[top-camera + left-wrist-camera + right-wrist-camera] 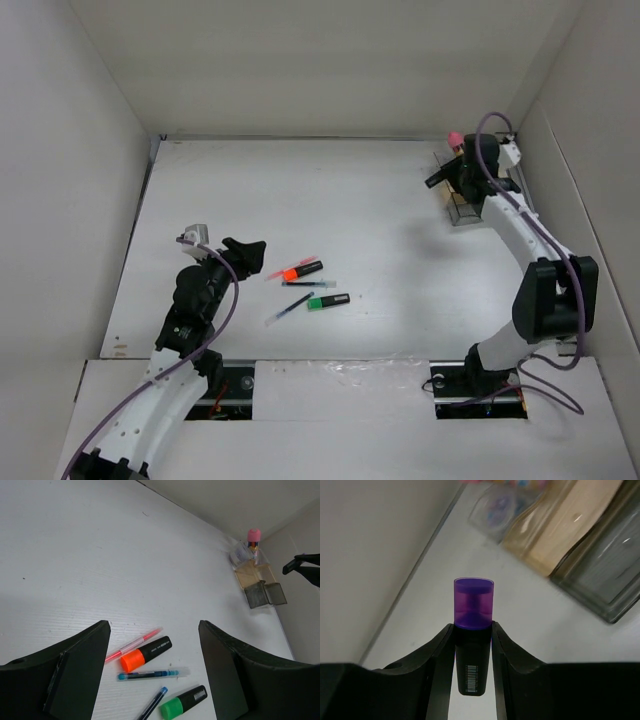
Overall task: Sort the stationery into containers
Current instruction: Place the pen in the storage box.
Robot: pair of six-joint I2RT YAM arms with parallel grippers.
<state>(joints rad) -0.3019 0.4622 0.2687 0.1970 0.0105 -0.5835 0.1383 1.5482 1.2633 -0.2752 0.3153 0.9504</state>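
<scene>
Within the right tool [473, 629] stands the purple highlighter [473, 602], clamped.

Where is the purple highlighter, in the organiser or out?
Out: the right hand is shut on the purple highlighter, with the organiser off to one side.

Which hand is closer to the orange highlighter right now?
Left. The left hand sits open just left of the orange highlighter; the right hand is far off at the back right by the organiser, gripping the purple highlighter.
</scene>
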